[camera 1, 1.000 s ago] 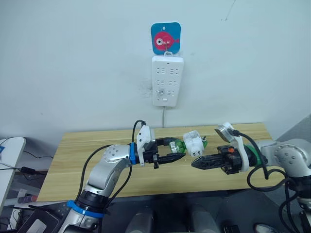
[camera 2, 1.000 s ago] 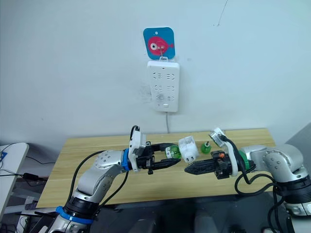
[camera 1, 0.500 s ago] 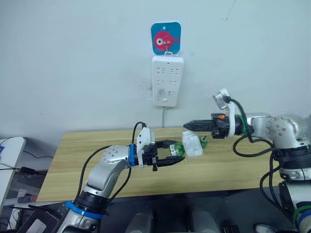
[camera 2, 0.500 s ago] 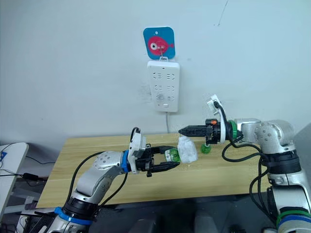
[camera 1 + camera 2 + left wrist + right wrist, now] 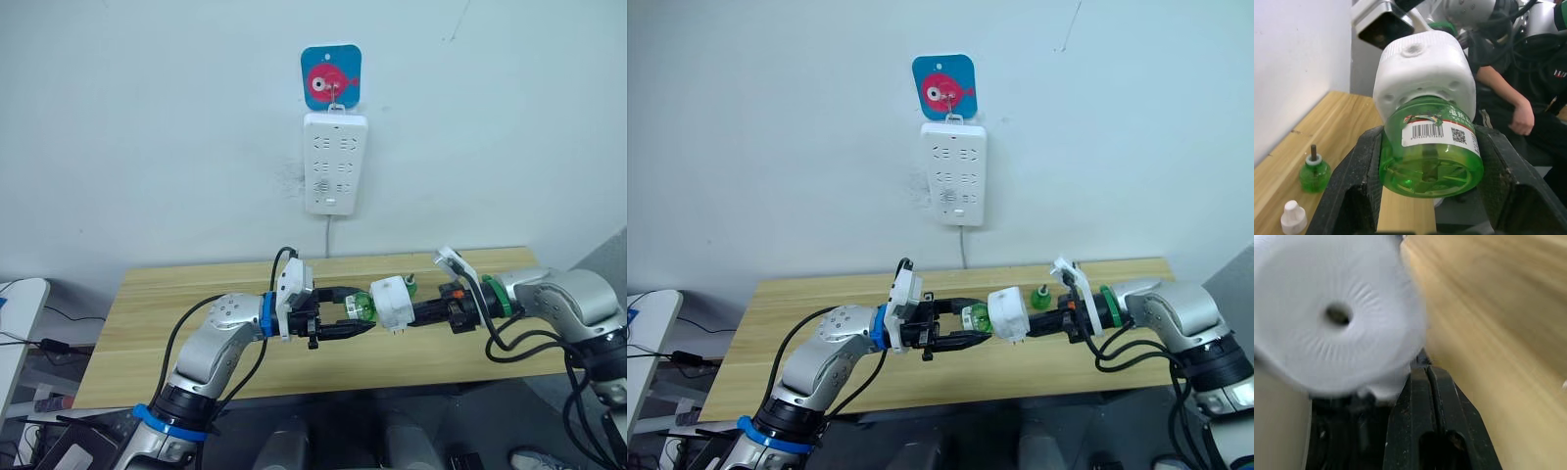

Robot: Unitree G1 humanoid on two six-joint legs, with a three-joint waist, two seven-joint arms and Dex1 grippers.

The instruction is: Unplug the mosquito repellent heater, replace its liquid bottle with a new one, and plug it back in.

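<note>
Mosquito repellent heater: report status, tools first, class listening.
Left tool shut on green bottle. Right tool shut, tips at heater. Heater unplugged, on bottle. Spare bottle on table, clear.

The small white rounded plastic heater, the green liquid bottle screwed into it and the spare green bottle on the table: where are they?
Heater [image 5: 394, 302]: left eye view, its white side.
Attached bottle [image 5: 1431, 161]: left wrist view, its base.
Spare bottle [image 5: 1314, 174]: left wrist view, its body.

Both arms are silver-grey metal with rounded joint housings, and loose black cables loop along them. The left arm [image 5: 220, 333] carries blue rings at wrist and elbow, the right arm [image 5: 563, 299] a green ring at the wrist. Each wrist bears a white camera block ahead of black fingers [image 5: 1354, 188].
</note>
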